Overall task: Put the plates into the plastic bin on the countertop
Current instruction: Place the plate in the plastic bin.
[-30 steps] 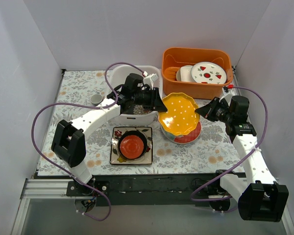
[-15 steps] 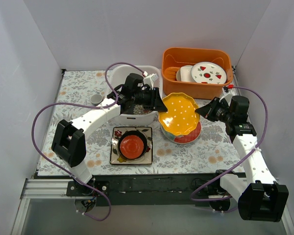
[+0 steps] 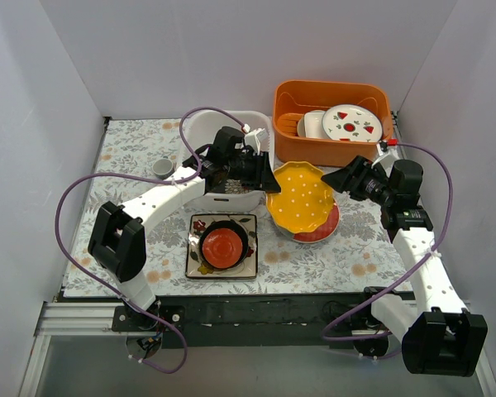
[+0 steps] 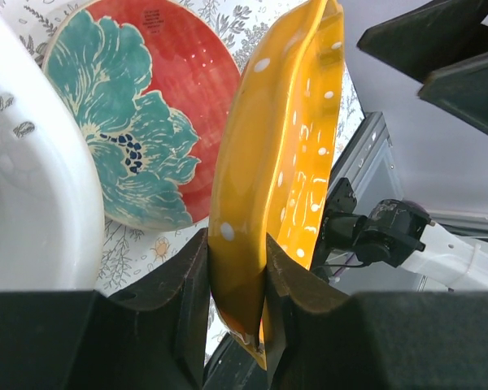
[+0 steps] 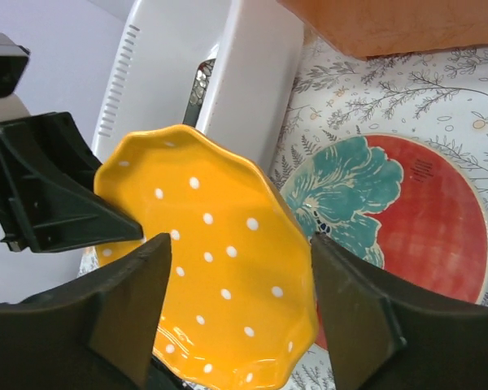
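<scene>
Orange bin has plates in it; left jaws grip yellow plate, right jaws open; other plates wait on counter.

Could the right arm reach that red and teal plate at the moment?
Probably, but only at the side nearest it. The right gripper is open and empty, and that side of the teal-and-red plate lies uncovered. The yellow plate, held by the left gripper, hangs over the rest.
</scene>
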You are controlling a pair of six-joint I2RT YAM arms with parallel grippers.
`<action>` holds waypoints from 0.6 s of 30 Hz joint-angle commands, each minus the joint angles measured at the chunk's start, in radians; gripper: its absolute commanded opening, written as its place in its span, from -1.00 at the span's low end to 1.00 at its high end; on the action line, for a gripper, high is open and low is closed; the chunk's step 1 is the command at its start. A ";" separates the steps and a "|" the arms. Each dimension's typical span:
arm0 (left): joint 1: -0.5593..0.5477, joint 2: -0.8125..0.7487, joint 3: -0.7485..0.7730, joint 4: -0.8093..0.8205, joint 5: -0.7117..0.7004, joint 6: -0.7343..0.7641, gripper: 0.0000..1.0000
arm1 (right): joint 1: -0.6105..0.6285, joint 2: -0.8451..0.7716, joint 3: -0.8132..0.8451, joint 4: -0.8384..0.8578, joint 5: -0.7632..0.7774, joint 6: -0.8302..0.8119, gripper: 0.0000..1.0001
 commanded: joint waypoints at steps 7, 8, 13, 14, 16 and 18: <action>-0.006 -0.048 0.017 0.083 0.047 -0.027 -1.00 | 0.004 -0.032 0.060 0.009 0.012 -0.033 0.81; -0.006 -0.048 0.017 0.084 0.044 -0.025 -1.00 | 0.004 -0.034 0.059 0.006 0.011 -0.034 0.81; -0.006 -0.054 0.011 0.088 0.035 -0.028 -1.00 | 0.004 -0.037 0.052 0.008 0.014 -0.034 0.82; -0.006 -0.054 0.010 0.088 0.033 -0.027 -1.00 | 0.004 -0.035 0.051 0.009 0.014 -0.034 0.82; -0.006 -0.062 0.008 0.087 0.018 -0.024 -1.00 | 0.004 -0.035 0.051 0.009 0.012 -0.034 0.82; -0.006 -0.068 0.005 0.085 0.001 -0.018 -1.00 | 0.004 -0.037 0.052 0.009 0.015 -0.034 0.82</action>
